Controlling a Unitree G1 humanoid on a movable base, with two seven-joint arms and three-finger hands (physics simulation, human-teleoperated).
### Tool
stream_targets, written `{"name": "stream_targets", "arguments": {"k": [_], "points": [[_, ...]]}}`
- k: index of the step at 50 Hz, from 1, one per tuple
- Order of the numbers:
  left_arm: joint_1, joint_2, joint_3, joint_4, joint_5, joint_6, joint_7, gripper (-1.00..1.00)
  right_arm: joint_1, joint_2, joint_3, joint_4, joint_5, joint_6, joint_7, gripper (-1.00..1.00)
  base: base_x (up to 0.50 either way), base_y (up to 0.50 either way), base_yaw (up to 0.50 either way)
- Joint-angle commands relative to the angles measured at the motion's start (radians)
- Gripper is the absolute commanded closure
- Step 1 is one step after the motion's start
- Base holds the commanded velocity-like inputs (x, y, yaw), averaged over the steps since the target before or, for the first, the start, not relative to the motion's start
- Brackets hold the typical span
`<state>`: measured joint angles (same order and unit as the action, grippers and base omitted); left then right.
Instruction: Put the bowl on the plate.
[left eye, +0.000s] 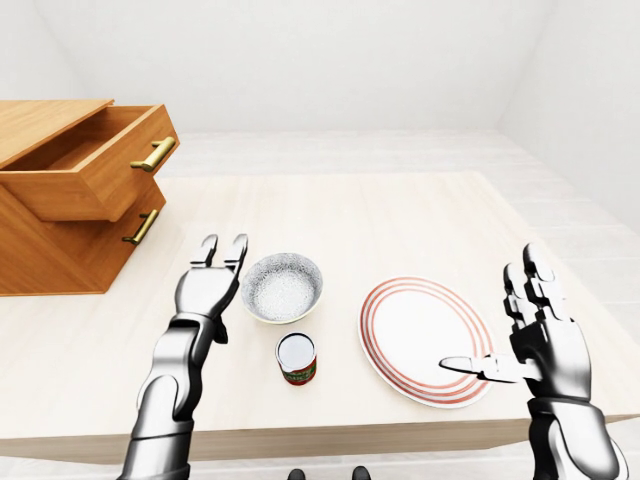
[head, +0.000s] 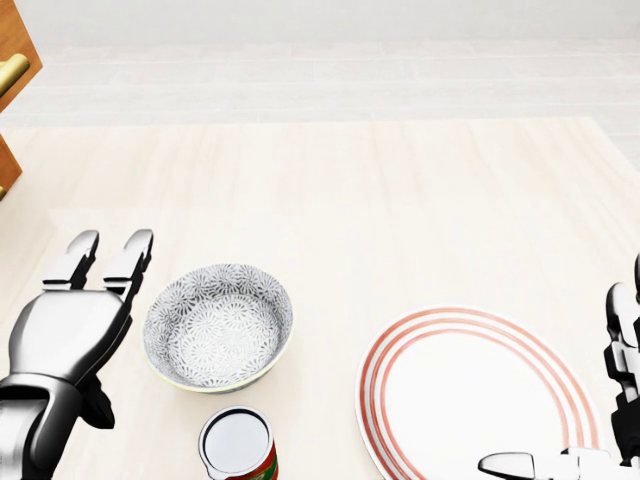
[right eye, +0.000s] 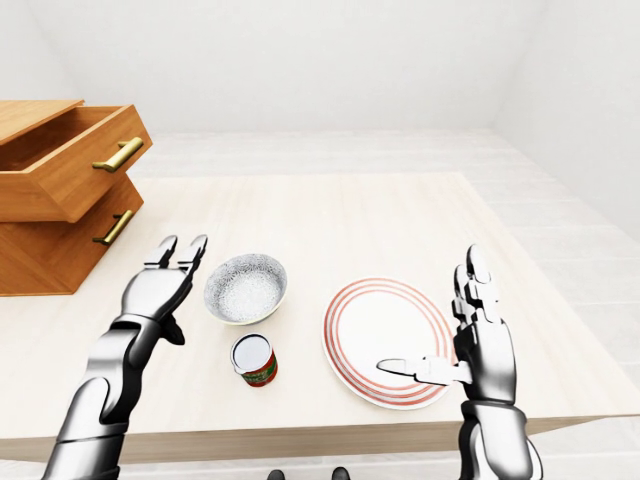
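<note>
A grey patterned bowl stands upright on the light wooden table, left of centre. To its right lies a white plate with red rings, nothing on it. My left hand hovers just left of the bowl with its fingers open and straight, a small gap away from the rim. At the plate's right edge my right hand is open, its thumb reaching over the plate's lower rim.
A small can with a red label stands just below the bowl, between bowl and table edge. A wooden drawer chest with its top drawer pulled out sits at the table's left. White floor lies beyond the table.
</note>
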<state>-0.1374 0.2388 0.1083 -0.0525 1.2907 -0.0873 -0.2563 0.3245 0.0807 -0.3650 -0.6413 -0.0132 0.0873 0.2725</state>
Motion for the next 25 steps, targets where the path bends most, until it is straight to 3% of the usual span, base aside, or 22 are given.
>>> {"name": "stream_targets", "arguments": {"k": [1,6,25], "points": [[-0.002,-0.001,-0.022,0.044,0.058,0.0,0.062,-1.0,-0.006,0.003,-0.019,-0.01,0.011,0.0,0.007,-1.0,0.0,0.0,0.0],[0.009,-0.01,-0.038,0.081,0.08,0.0,0.109,-1.0,-0.009,0.005,-0.014,-0.003,0.0,0.0,0.004,-1.0,0.0,0.0,0.0],[0.007,-0.018,-0.064,0.121,0.087,0.0,0.139,-1.0,0.005,0.015,-0.005,-0.02,-0.016,0.0,0.007,-1.0,0.0,0.0,0.0]]}}
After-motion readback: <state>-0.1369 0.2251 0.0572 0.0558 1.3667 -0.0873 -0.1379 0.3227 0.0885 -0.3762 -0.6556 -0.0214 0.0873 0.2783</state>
